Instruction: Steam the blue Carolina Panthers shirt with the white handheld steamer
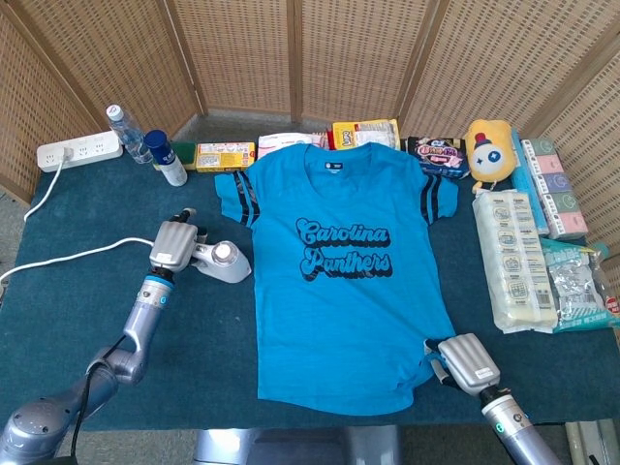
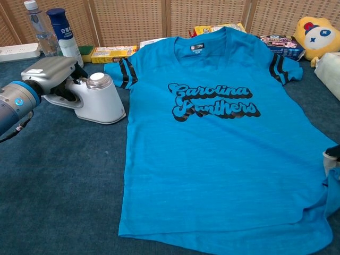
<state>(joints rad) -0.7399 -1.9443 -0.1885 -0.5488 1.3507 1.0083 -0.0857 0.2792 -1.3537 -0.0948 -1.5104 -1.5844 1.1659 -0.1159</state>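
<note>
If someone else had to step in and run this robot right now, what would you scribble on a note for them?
Left hand: opening to let go of the handle of the white steamer, which stands on the table just left of the shirt.
Right hand: resting at the shirt's lower right hem; whether it pinches the cloth cannot be told.
Shirt: spread flat, print facing up.
Done: steamer on the table.
Left: finish letting go of the steamer and draw the hand away. Mind the white cord trailing to the left.
</note>
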